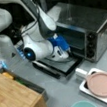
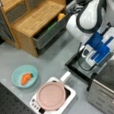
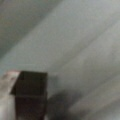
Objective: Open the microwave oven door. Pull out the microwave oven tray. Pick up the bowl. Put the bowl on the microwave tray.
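With the microwave oven door point(image 1: 58, 65) folded down, the gripper point(image 1: 68, 53) reaches into the oven mouth, grasp unclear, for a thin, stiff tray best gripped at its front lip.

— Where is the microwave oven point(image 1: 91, 27)?
— At a front view's right, its door point(image 1: 58, 66) folded down flat before it, the gripper point(image 1: 66, 53) over the door.
— And the bowl point(image 2: 24, 76)?
— Left of the plate point(image 2: 51, 95), holding a carrot point(image 2: 26, 78). The wooden cabinet point(image 2: 33, 20) stands left of the oven.

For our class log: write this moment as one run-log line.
door: open, down | gripper: at oven mouth | bowl: on table, untouched
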